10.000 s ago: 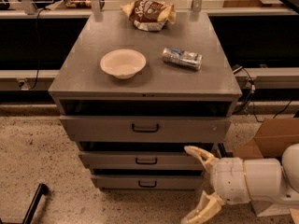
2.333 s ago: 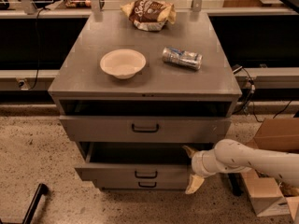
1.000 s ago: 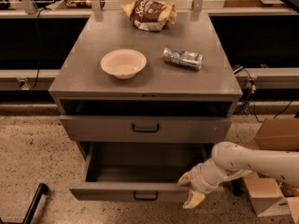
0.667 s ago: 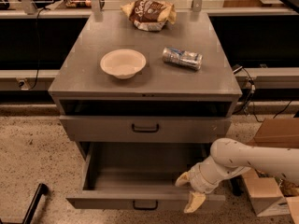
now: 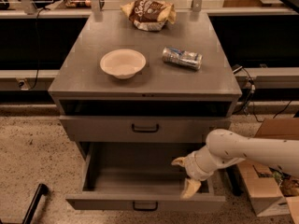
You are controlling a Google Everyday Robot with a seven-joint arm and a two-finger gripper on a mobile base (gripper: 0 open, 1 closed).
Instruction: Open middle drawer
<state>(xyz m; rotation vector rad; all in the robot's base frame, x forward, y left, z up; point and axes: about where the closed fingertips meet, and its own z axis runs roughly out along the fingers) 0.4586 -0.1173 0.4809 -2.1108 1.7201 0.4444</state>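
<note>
Speckled floor (image 5: 28,143) | middle drawer (image 5: 135,174) pulled out — jaws spread wide inside, near front panel

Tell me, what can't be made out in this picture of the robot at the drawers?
All in the camera view:
- The gripper, fingers apart over the right side of the middle drawer, hides that corner of the drawer floor.
- The arm and the cardboard box are cut off by the right edge.
- Anything below the open middle drawer is hidden by it.
- The slot under the cabinet top is too dark to see into.
</note>
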